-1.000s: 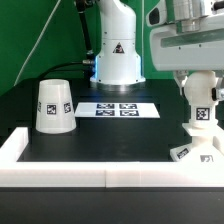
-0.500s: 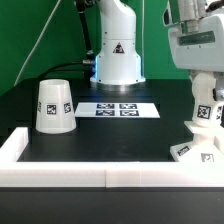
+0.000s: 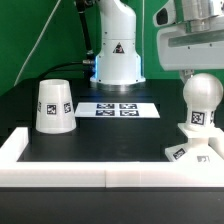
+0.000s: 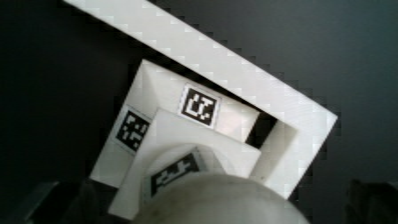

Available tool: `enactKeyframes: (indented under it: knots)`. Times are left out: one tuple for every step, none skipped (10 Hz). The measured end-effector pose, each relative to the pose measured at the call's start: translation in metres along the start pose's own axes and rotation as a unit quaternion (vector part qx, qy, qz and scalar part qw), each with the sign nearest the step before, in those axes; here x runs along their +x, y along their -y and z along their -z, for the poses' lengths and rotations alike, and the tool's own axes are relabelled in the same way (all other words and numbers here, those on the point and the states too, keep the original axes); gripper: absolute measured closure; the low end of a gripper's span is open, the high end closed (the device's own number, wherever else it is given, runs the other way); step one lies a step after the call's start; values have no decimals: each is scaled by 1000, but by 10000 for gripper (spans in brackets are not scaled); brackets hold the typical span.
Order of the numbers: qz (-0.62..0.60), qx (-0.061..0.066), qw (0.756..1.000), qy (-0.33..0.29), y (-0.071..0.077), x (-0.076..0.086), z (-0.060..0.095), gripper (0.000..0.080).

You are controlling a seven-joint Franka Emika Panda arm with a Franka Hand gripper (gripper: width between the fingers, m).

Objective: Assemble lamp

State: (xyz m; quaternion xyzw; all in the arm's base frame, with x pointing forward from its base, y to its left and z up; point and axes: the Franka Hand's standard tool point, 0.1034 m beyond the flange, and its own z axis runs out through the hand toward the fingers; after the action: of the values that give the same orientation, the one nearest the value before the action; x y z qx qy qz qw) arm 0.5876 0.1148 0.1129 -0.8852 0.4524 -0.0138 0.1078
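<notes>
The white bulb (image 3: 200, 103) stands upright with its neck in the low square base (image 3: 193, 151) at the exterior view's right, near the front wall. My gripper (image 3: 197, 74) hangs just above the bulb's round top, open and holding nothing. In the wrist view the bulb's top (image 4: 222, 196) fills the near edge, with the tagged base (image 4: 205, 108) beneath it. The cup-like shade (image 3: 54, 105) stands mouth down at the exterior view's left, far from the gripper.
The marker board (image 3: 117, 109) lies flat mid-table behind the parts. My arm's white pedestal (image 3: 117, 60) stands behind it. A raised white wall (image 3: 110, 172) borders the table's front and sides; the base sits close to its corner (image 4: 214, 60).
The gripper, which was down around the bulb, has let go and shifted slightly sideways. The bulb's round top now shows free on the base.
</notes>
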Motion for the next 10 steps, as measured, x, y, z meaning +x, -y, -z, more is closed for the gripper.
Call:
enactKeyframes:
  knots:
    - [50, 0, 999, 0, -1, 1, 0, 101]
    - [76, -1, 997, 0, -2, 0, 0, 101]
    - [120, -1, 993, 1, -2, 0, 0, 101]
    - [155, -1, 988, 1, -3, 0, 0, 101]
    - [189, -1, 982, 1, -3, 0, -1, 101]
    - [241, -3, 970, 0, -3, 1, 0, 101]
    - [338, -13, 941, -8, -4, 6, 1, 101]
    - [403, -21, 915, -12, -5, 9, 2, 101]
    - [446, -25, 895, -13, -5, 9, 2, 101]
    - [511, -33, 859, -14, -4, 10, 2, 101]
